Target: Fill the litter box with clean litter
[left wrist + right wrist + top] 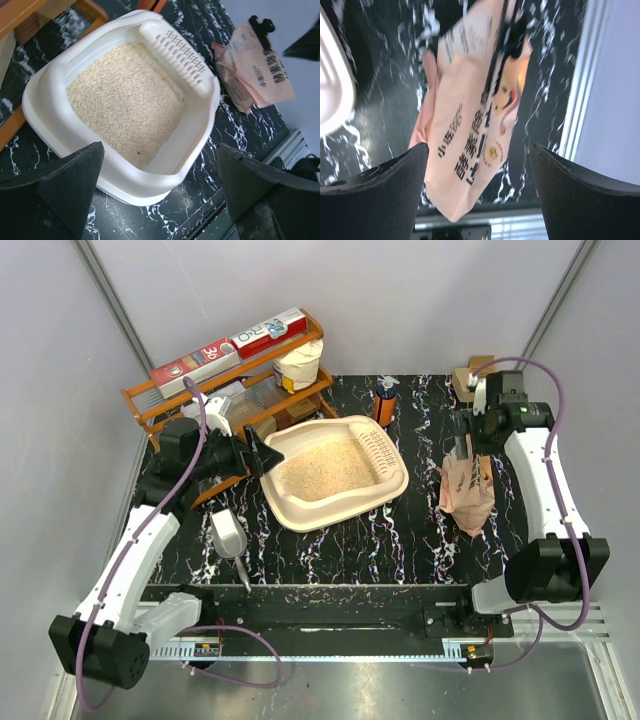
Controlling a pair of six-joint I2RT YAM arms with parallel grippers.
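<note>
Sandy-tan clean litter covers the cream litter box; left and right jaws gape open.

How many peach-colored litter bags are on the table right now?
1. The peach bag stands on the right side of the table, apart from the litter box. The rack at back left may hide others.

Cream litter box, sandy-tan litter; peach bag (dark characters); black, white-veined table.
</note>
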